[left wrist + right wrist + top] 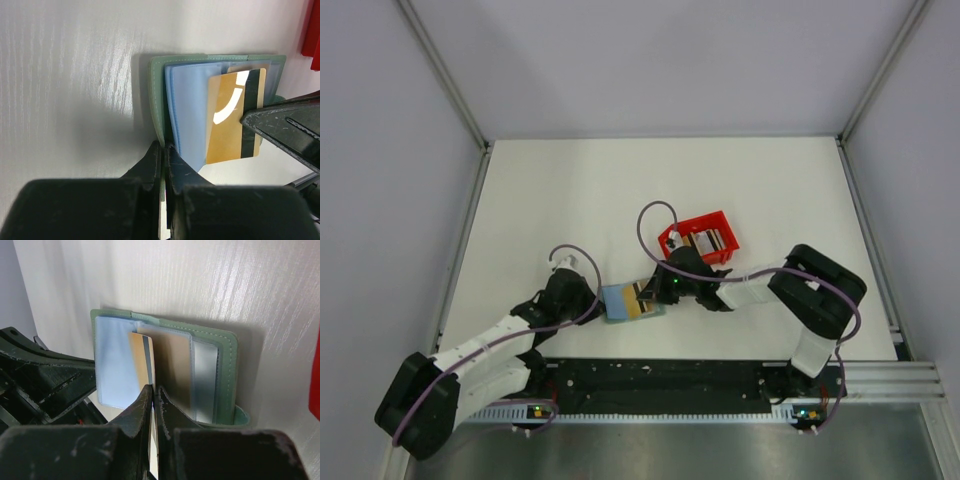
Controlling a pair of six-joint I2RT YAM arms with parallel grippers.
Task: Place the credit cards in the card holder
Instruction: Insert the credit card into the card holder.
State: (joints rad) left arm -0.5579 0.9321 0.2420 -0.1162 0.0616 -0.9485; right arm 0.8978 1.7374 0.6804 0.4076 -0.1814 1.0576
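Pinning the card holder [159, 85] open on the worktop [570, 200], our left gripper [164, 150] is closed tight on the wallet's left-hand edge, with the green cover and pale blue lining caught between its fingers. Our right gripper [154, 390] is likewise closed, pinching a gold credit card [227, 125] by the side that bears its dark magnetic stripe. We see that card lying across the blue inside of the open holder; whether its far end sits in a pocket we cannot tell. From the right wrist view, a tan card [172, 360] shows behind a clear sleeve of the holder, with a paler sleeve beside it toward the green cover's right rim. The holder lies flat close to the worktop's near edge, about midway along it, between the two grippers, which reach in from either side and nearly meet over it. Just beyond the holder and a little to the right stands a red bin [712, 219] with other credit cards [706, 242] inside, well away from the worktop's far edge and from both side edges.
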